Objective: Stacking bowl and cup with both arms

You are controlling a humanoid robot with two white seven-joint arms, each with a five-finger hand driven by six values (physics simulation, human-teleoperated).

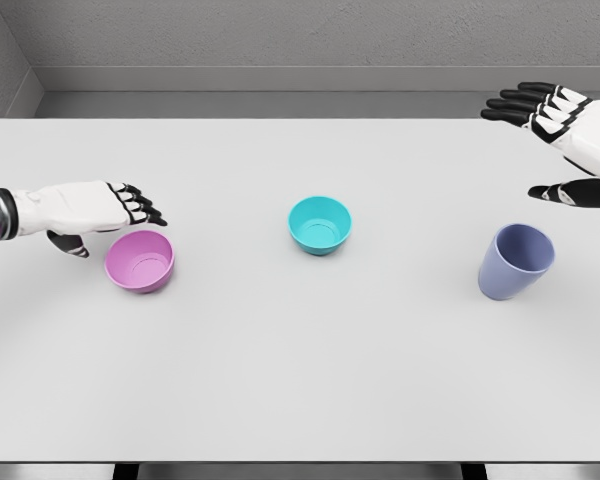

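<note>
White worktop (280, 380) carries everything; the left robot hand (105, 210), fingers spread and empty, hovers beside the pink plastic bowl (140, 261) and risks knocking it away.

Table (300, 380): was a plain white, flat top that filled most of the view, its far edge straight.
Back wall (280, 30): stood beyond the table's far edge, grey and faintly mottled, with a paler band along its foot.
Floor (230, 104): showed as a narrow dark grey strip between the table's far edge and the back wall.
Side wall (0, 70): rose past the table's far left corner, grey.
Supports (126, 471): were dark pieces just under the table's near edge.
</note>
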